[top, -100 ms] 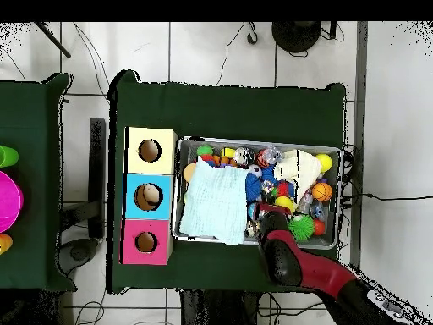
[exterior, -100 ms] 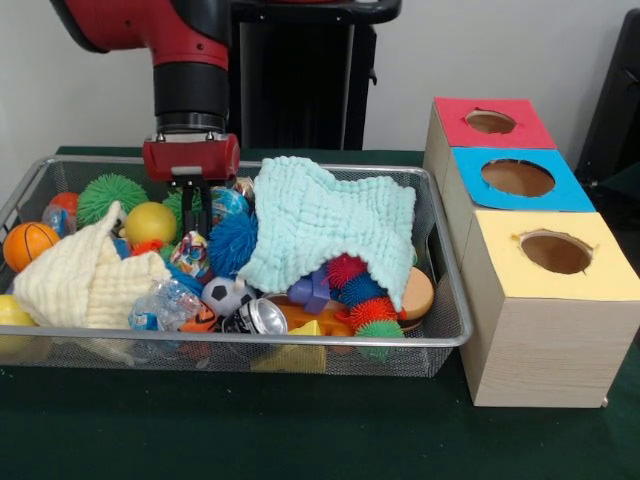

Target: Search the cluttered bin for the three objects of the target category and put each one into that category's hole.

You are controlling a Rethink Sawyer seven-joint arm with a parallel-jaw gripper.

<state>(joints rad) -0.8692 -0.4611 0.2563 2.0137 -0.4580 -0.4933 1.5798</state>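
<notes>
Wire-mesh bin (exterior, -100 ms: 445,330) first, then its teal cloth (exterior, -100 ms: 330,225) and cream cloth (exterior, -100 ms: 85,280), then our gripper (exterior, -100 ms: 190,200), its state beyond our telling, reaching down among the toys beside the blue spiky ball (exterior, -100 ms: 232,243), which we judged light, soft, best pinched across its middle.
</notes>
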